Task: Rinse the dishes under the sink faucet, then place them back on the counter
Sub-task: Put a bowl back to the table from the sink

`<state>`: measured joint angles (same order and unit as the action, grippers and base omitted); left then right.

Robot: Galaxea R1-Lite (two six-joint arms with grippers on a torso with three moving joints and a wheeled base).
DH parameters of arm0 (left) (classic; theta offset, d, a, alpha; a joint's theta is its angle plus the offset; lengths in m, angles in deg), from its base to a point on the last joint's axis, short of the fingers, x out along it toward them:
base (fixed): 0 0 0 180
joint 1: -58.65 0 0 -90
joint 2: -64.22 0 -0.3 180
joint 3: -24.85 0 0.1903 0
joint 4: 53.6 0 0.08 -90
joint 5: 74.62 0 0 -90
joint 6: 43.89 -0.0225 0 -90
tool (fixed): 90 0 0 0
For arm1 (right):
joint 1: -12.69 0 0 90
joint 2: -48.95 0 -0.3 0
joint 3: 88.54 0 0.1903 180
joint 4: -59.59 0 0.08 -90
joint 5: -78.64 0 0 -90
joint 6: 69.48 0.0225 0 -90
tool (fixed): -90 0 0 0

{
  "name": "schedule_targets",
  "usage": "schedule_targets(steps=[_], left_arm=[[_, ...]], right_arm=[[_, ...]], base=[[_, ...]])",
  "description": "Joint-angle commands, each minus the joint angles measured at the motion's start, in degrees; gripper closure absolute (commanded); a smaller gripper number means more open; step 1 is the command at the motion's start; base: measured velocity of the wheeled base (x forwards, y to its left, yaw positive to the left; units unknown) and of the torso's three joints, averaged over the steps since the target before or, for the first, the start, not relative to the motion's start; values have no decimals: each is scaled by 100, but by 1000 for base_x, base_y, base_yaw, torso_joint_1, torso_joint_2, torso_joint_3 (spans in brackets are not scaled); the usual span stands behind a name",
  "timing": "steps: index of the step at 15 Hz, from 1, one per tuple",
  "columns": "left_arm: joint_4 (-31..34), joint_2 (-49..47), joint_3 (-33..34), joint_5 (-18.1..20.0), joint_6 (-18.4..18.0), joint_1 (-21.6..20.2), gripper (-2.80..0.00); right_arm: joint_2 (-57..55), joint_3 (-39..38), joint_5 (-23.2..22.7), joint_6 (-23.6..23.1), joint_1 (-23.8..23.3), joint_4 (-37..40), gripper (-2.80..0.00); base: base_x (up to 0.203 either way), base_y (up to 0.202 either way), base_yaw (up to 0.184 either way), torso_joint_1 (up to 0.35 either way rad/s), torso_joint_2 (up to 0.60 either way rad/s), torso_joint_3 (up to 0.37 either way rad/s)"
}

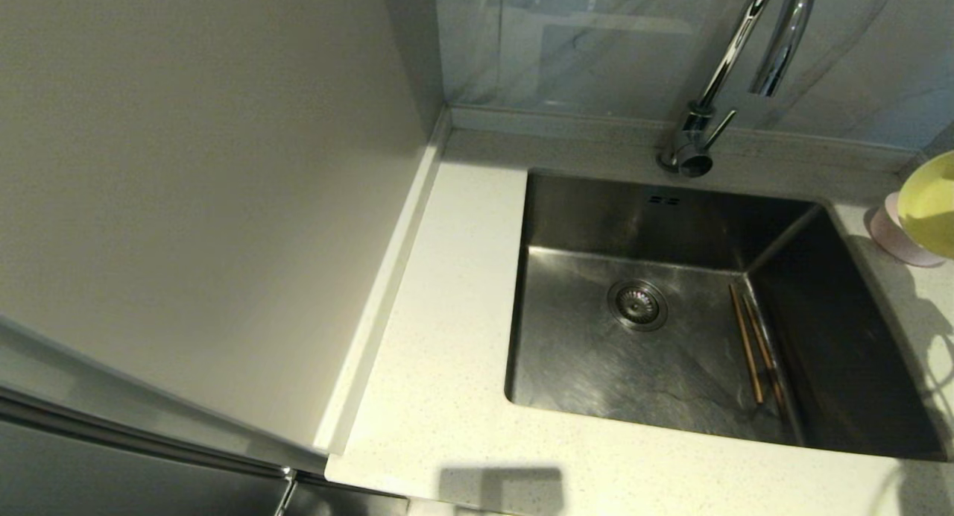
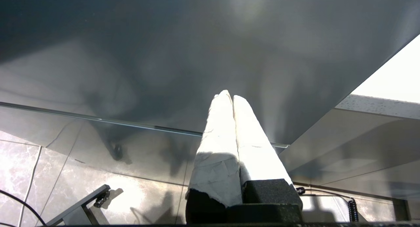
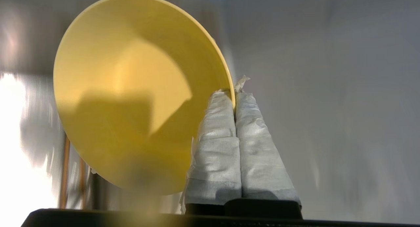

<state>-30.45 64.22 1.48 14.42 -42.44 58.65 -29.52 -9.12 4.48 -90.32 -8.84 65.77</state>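
Right hand (image 3: 235,97) pinches yellow-green bowl (image 3: 131,89) by rim, tipped on edge.

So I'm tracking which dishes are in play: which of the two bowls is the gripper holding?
The yellow-green bowl: the right gripper is shut on its rim, holding it tilted in the air. The pale pink bowl rests on the counter right of the sink.

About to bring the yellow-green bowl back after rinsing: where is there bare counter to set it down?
The counter left of the sink, between the basin and the raised edge by the wall panel, is bare, as is the front strip. The right side is crowded: the pink bowl sits there, under the yellow-green bowl pinched by the right gripper.
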Motion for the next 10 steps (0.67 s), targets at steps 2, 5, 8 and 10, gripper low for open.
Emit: schedule_targets(steps=[2, 5, 8, 10], left_arm=[[-4, 18, 0, -1, 4, 0, 0], [-4, 18, 0, -1, 4, 0, 0], [-4, 18, 0, -1, 4, 0, 0], [-4, 18, 0, -1, 4, 0, 0]], right_arm=[[275, 223, -17, 276, -521, 2160, 0], [-20, 69, -28, 299, -800, 2264, 0], [-300, 44, -29, 355, -894, 2239, 0], [-466, 89, -21, 438, -938, 2220, 0]], base=[[0, 0, 0, 0, 0, 0], [0, 0, 0, 0, 0, 0], [0, 0, 0, 0, 0, 0], [0, 0, 0, 0, 0, 0]])
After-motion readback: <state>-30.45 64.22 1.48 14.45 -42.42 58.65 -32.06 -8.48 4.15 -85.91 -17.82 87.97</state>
